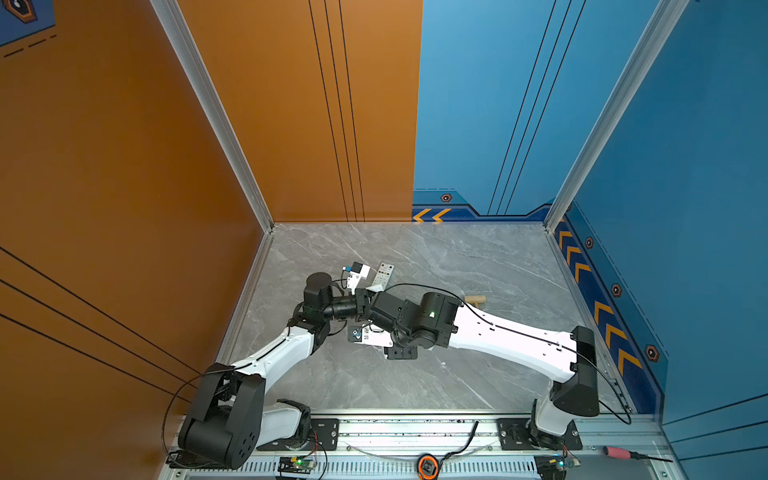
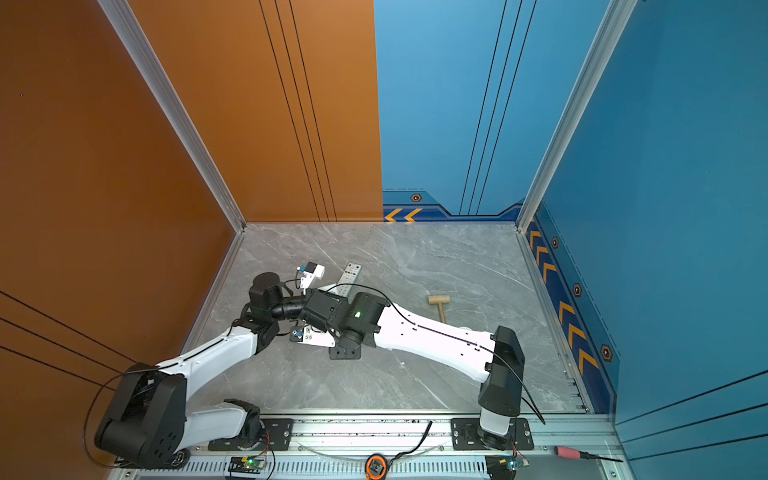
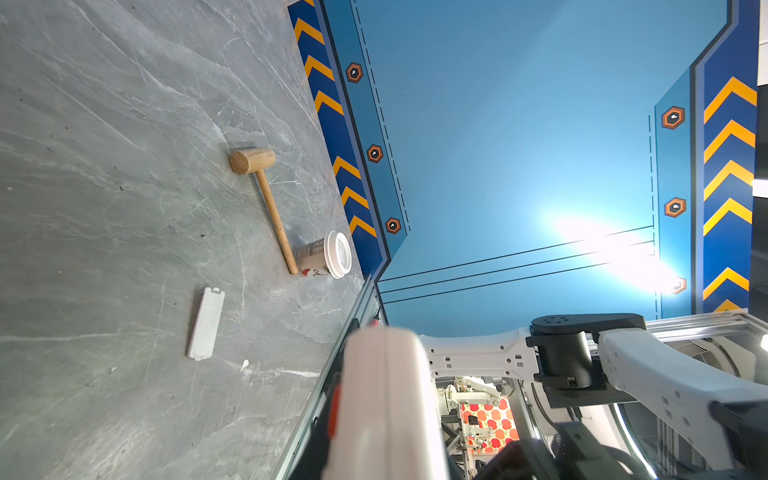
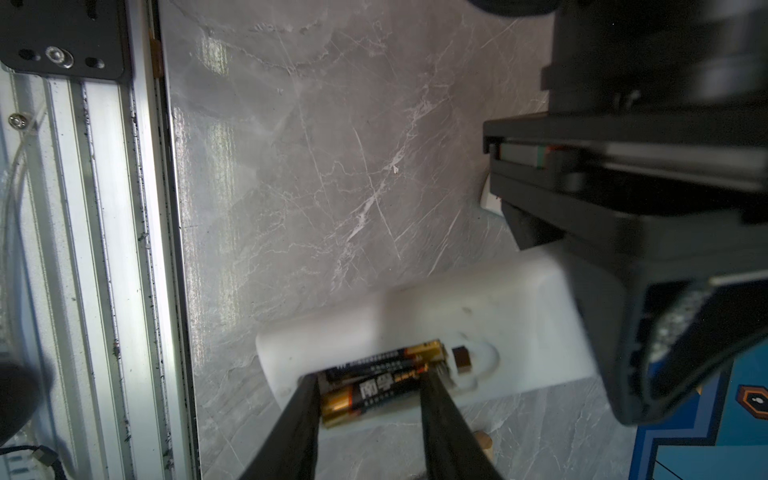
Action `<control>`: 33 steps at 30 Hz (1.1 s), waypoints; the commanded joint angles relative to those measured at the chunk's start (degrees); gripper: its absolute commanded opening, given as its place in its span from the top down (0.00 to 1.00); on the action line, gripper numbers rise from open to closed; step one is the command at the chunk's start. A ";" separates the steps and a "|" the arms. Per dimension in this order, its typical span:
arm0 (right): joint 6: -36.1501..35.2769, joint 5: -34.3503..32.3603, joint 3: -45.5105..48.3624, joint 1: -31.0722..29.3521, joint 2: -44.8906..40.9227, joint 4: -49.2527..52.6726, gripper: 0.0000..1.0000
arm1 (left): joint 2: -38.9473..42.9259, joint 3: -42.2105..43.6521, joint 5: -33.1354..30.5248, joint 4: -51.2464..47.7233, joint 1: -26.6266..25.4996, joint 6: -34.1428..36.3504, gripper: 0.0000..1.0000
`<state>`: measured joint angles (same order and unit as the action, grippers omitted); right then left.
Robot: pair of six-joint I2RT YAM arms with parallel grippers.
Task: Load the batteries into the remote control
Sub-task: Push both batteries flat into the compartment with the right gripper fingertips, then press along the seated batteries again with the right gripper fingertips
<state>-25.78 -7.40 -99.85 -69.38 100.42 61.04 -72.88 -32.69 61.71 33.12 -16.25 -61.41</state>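
My left gripper (image 1: 365,296) is shut on the white remote control (image 4: 478,316) and holds it up off the table with the open battery bay facing my right wrist camera. Two black batteries with gold ends lie side by side in the bay: the farther one (image 4: 386,359) and the nearer one (image 4: 374,392). My right gripper (image 4: 370,395) is open. Its black fingertips (image 4: 309,399) stand at the two ends of the nearer battery. In the left wrist view the remote control (image 3: 386,399) is a white blur close to the lens.
A second remote with coloured buttons (image 1: 383,274) lies on the table just behind the grippers. A white battery cover (image 3: 205,324), a wooden mallet (image 3: 266,199) and a lidded paper cup (image 3: 326,257) lie to the right. A pink-handled screwdriver (image 1: 619,452) rests on the front rail.
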 commanded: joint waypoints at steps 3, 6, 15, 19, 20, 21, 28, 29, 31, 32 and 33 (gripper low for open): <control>2.05 3.09 -1.68 -0.87 -0.13 0.78 0.60 | 0.36 -1.89 4.76 3.44 -1.30 -3.81 1.00; 2.37 3.43 -1.80 -1.10 -0.58 1.19 0.59 | 0.08 -2.03 5.06 3.53 -1.18 -3.83 1.00; 1.93 4.83 -2.08 -1.37 -1.46 3.14 0.54 | -0.29 -2.12 4.85 3.56 -1.17 -3.91 1.00; 1.37 4.41 -2.13 -1.45 -1.80 4.09 0.54 | -0.65 -2.13 4.87 3.58 -1.15 -3.93 1.00; 1.39 4.41 -2.19 -1.45 -1.86 4.10 0.54 | -0.67 -2.13 4.90 3.60 -1.15 -3.90 1.00; 1.43 4.41 -2.40 -1.52 -1.90 4.25 0.54 | -0.71 -2.04 4.86 3.60 -1.15 -3.81 1.00; 2.42 3.73 -2.57 -3.02 -3.15 5.93 0.54 | -0.33 -1.60 4.92 3.61 -0.80 -4.03 1.00; 2.64 3.65 -2.46 -3.20 -3.44 5.94 0.54 | -0.36 -1.48 4.98 3.61 -0.69 -4.06 1.00; 3.23 3.81 -2.44 -3.44 -3.91 5.94 0.54 | -0.64 -1.28 4.91 3.61 -0.54 -3.89 1.00; 3.44 3.80 -2.53 -3.57 -3.98 6.00 0.53 | -0.60 -1.31 4.86 3.61 -0.48 -3.81 1.00; 3.65 3.73 -2.71 -3.62 -3.94 6.02 0.53 | -0.69 -1.26 4.86 3.61 -0.47 -3.80 1.00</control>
<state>-23.86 -4.51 -101.23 -72.42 98.17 64.05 -73.63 -32.71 66.17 34.54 -17.15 -64.64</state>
